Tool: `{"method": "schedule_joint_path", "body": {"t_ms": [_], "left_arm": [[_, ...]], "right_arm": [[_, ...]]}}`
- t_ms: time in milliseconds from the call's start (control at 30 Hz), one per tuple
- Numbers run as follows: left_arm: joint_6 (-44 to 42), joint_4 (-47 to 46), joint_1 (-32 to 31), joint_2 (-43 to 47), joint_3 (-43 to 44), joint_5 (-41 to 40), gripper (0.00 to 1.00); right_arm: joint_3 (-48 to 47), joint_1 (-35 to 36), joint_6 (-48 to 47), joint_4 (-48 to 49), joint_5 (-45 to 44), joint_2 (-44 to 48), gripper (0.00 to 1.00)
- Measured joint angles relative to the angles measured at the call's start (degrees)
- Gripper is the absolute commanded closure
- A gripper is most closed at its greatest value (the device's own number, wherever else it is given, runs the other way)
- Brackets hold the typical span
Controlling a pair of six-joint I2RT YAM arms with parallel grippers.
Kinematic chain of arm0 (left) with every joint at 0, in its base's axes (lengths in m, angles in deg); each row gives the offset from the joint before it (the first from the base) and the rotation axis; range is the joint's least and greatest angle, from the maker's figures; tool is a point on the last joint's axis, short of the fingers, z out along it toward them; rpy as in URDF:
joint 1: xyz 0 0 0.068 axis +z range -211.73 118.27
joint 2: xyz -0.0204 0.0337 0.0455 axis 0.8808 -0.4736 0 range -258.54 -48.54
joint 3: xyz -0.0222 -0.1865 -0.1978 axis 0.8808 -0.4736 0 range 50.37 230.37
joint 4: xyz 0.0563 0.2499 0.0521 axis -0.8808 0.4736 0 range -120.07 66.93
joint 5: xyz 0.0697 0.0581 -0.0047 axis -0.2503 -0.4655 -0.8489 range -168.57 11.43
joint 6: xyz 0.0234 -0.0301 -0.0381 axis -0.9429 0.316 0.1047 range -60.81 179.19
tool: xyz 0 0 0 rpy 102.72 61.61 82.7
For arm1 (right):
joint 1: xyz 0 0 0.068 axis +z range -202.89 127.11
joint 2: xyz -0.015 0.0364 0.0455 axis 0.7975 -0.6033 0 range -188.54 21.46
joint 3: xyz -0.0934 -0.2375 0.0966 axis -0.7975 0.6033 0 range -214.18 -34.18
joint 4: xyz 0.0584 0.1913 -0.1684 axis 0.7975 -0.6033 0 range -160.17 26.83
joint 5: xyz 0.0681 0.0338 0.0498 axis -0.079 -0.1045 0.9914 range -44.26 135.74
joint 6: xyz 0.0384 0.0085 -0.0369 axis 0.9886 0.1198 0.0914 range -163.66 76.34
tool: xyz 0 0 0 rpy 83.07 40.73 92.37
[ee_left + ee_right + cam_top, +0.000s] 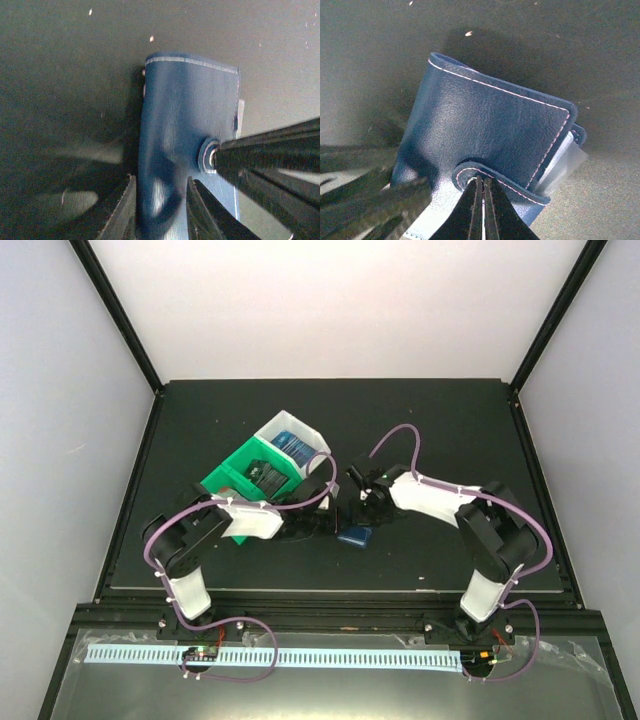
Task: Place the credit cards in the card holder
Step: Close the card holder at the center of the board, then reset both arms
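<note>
Nothing legible in any view. On the credit cards (293, 445) standing in the green-and-white bin (232, 468), faint pale print, too small to read from above. On the dark blue card holder (485, 125), only pale stitching along the edges and a round snap; no letters, numbers or brand mark to make out.

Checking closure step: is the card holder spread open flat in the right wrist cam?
No, the card holder is folded over, its snap tab wrapped onto the front and lying under the closed fingertips of the right gripper.
</note>
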Motion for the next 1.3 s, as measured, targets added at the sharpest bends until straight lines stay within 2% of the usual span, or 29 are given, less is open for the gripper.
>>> {"method": "schedule_joint_path", "body": {"t_ms": [100, 300, 433, 633, 767, 900, 1067, 1167, 1300], "left_arm": [[0.0, 1.1, 0.1, 1.9, -1.0, 0.2, 0.64], [-0.9, 11.1, 0.6, 9.0, -1.8, -1.7, 0.52], [-2.3, 15.9, 0.7, 17.6, -1.8, -4.8, 0.42], [-5.7, 21.1, 0.7, 35.3, -3.0, -11.1, 0.25], [-9.0, 24.9, 0.7, 46.5, -3.1, -16.6, 0.02], [-12.4, 28.5, 0.8, 55.8, -3.1, -21.5, 0.01], [-16.5, 31.3, 0.8, 67.8, -3.2, -28.2, 0.01], [-19.3, 33.4, 0.8, 74.1, -2.6, -32.7, 0.01], [-22.0, 35.8, 0.8, 78.2, 0.1, -37.7, 0.01]], "right_arm": [[2.6, 0.0, 0.6, 2.9, -0.9, 3.0, 0.89], [4.1, -0.3, 1.3, 2.9, -5.5, 11.4, 0.79], [5.5, -0.3, 1.3, 2.4, -10.1, 23.5, 0.67], [8.5, -0.5, 0.4, -1.6, -20.1, 42.8, 0.49], [8.8, -0.5, -2.3, -3.8, -26.7, 56.0, 0.40], [8.1, -0.5, -5.2, -5.4, -31.6, 65.6, 0.23], [7.1, -0.6, -8.3, -7.0, -37.0, 73.4, 0.01], [6.8, -0.6, -9.7, -7.6, -39.6, 77.0, 0.00], [5.8, -0.6, -10.6, -8.4, -42.2, 79.7, 0.00]]}}
